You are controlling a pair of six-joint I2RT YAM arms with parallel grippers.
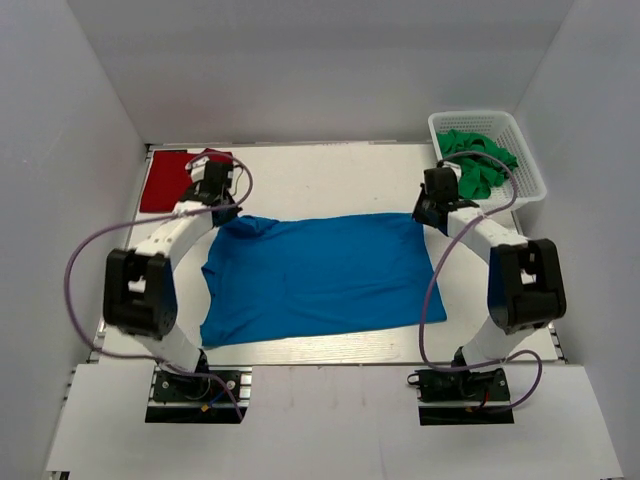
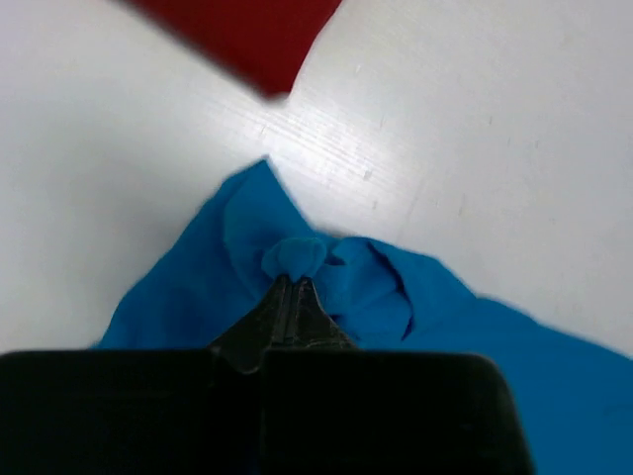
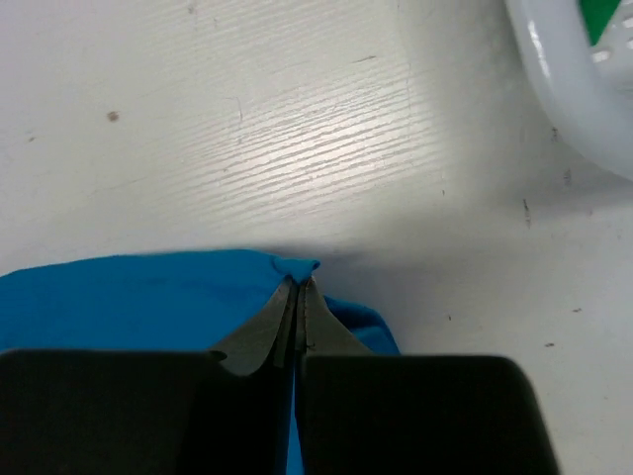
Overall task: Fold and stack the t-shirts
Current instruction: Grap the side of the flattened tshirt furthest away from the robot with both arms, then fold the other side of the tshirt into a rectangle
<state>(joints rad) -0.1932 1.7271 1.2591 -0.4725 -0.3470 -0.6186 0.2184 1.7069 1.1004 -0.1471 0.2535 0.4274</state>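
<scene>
Lying spread on the table (image 1: 330, 172) just to the near-left of the white basket (image 1: 531, 152), the blue t-shirt (image 1: 320, 278) is open and largely flat, with some rumpling along the side farthest from the basket. Both of its far corners are held. The right gripper (image 3: 299, 284), at the corner nearest the basket, has its jaws closed together on a small peak of the blue hem. The left gripper (image 2: 294, 284), at the corner farther from the basket, has its jaws pressed together on a bunched nub of blue cloth. The dark red t-shirt (image 1: 166, 180) lies well apart from the basket, at the opposite far corner of the table, as a compact rectangle. It is judged to be folded already, though the left arm hides part of it. The task is assessed as roughly half done: the blue shirt shows no completed fold, and folding it and setting it on the red one remain. The basket holds green cloth (image 1: 478, 160), and whether that belongs to the job cannot be determined. Obstructions: none lie on the blue shirt. The basket wall stands near the right gripper, and the arms' purple cables (image 1: 80, 262) loop out to either side.
</scene>
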